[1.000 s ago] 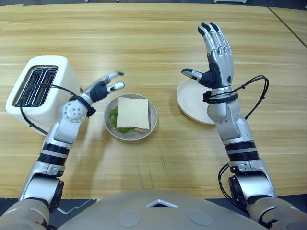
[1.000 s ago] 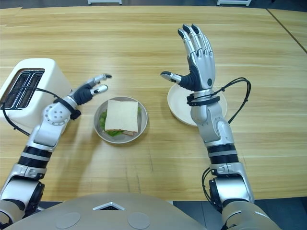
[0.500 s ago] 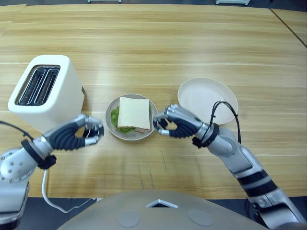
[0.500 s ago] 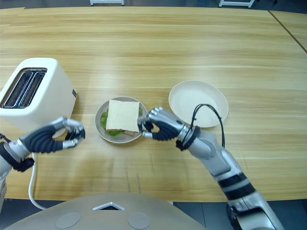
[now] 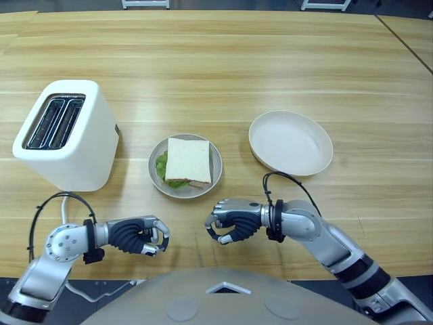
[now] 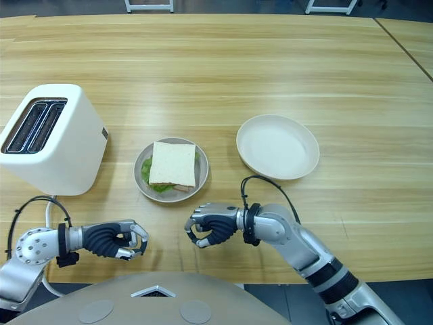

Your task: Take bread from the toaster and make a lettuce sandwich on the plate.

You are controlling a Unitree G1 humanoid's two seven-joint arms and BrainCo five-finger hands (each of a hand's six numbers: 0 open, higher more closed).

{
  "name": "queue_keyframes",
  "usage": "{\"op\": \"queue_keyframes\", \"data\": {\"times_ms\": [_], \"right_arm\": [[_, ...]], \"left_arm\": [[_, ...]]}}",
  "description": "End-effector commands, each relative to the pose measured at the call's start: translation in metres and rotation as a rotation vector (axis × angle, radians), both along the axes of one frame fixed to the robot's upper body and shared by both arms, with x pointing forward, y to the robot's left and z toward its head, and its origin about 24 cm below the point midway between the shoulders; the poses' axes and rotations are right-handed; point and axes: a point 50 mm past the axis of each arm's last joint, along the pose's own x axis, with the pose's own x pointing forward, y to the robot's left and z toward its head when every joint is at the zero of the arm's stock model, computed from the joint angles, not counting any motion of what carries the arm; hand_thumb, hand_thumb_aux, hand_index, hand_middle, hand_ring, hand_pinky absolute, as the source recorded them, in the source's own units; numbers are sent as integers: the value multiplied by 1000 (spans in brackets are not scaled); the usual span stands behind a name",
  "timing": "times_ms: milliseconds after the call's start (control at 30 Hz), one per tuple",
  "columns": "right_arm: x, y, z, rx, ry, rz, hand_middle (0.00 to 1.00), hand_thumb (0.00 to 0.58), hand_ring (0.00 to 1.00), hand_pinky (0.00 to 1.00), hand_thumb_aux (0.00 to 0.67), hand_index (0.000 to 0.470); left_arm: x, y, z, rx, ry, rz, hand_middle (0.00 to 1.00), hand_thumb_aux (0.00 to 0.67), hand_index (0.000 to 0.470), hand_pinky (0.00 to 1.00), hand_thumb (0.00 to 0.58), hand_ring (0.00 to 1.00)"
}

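The wooden table [image 5: 223, 61] ran across the whole frame, its planks lying left to right. At the left sat the white toaster [image 5: 84, 152], upright, with its 2 dark slots [image 5: 55, 122] facing up; no bread could be made out rising from them. Right of centre lay a cream dish [image 5: 291, 143], shallow and bare inside, well apart from the toaster. Between the 2, a little below them in the frame, sat the smaller grey plate [image 5: 218, 162].

The right hand [image 5: 233, 220] hung low in the frame, just right of centre and below the grey plate, its fingers curled together into a loose fist around nothing, and a black cable [image 5: 291, 183] looped up from its wrist. The left hand [image 5: 139, 235] hung at the lower left, below the toaster and near the bottom edge, likewise curled in on itself and holding nothing, with a black cable loop [image 5: 57, 200] behind its wrist. The 2 fists faced each other, apart.

On the grey plate lay the sandwich: 1 square slice of white bread [image 5: 188, 160] on top, with green lettuce [image 5: 162, 164] showing from under its left and lower edges.
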Motion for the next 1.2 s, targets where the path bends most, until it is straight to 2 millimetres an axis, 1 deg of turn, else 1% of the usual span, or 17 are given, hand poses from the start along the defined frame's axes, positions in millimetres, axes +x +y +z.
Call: {"op": "queue_keyframes", "data": {"times_ms": [33, 167, 300, 500, 633, 767, 867, 900, 967, 1033, 1067, 1100, 1133, 1167, 1200], "right_arm": [[7, 9, -15, -50, -70, 19, 1000, 580, 1000, 1000, 670, 470], [18, 17, -24, -87, -174, -8, 1000, 580, 1000, 1000, 670, 470], [32, 19, -31, -99, -253, -75, 1000, 580, 1000, 1000, 670, 470], [77, 22, -43, -62, -331, -263, 1000, 580, 1000, 1000, 670, 470], [112, 20, -45, -74, -443, -395, 1000, 580, 1000, 1000, 670, 470], [140, 21, -35, -26, -542, -521, 1000, 580, 1000, 1000, 670, 470], [151, 18, -33, 7, -606, -595, 1000, 580, 1000, 1000, 670, 470], [153, 16, -33, 15, -631, -603, 1000, 580, 1000, 1000, 670, 470], [152, 15, -25, 93, -680, -583, 1000, 580, 1000, 1000, 670, 470], [145, 17, -15, 198, -714, -523, 1000, 580, 1000, 1000, 670, 470], [140, 18, -10, 249, -726, -491, 1000, 580, 1000, 1000, 670, 470], [133, 17, -3, 316, -730, -451, 1000, 580, 1000, 1000, 670, 470], [125, 16, 6, 382, -736, -427, 1000, 580, 1000, 1000, 670, 470], [118, 13, 16, 448, -746, -416, 1000, 580, 1000, 1000, 670, 470], [112, 8, 30, 520, -771, -422, 1000, 580, 1000, 1000, 670, 470]], "left_arm": [[13, -1, -22, 68, -2, 24, 1000, 670, 470, 1000, 580, 1000], [29, -3, -33, 116, -62, 64, 1000, 670, 470, 1000, 580, 1000], [53, -11, -46, 193, -176, 115, 1000, 670, 470, 1000, 580, 1000], [101, -25, -52, 249, -410, 220, 1000, 670, 470, 1000, 580, 1000], [134, -31, -54, 250, -493, 330, 1000, 670, 470, 1000, 580, 1000], [161, -33, -45, 210, -561, 463, 1000, 670, 470, 1000, 580, 1000], [175, -30, -36, 176, -615, 557, 1000, 670, 470, 1000, 580, 1000], [177, -29, -32, 158, -634, 580, 1000, 670, 470, 1000, 580, 1000], [180, -28, -23, 104, -686, 606, 1000, 670, 470, 1000, 580, 1000], [174, -28, -8, 2, -776, 594, 1000, 670, 470, 1000, 580, 1000], [167, -28, 2, -55, -842, 569, 1000, 670, 470, 1000, 580, 1000], [157, -26, 13, -111, -913, 551, 1000, 528, 370, 1000, 554, 1000], [146, -24, 24, -159, -976, 533, 1000, 473, 332, 1000, 530, 1000], [135, -20, 35, -208, -1049, 534, 1000, 347, 243, 1000, 445, 1000], [121, -16, 49, -280, -1135, 544, 1000, 0, 0, 1000, 0, 1000]]}}
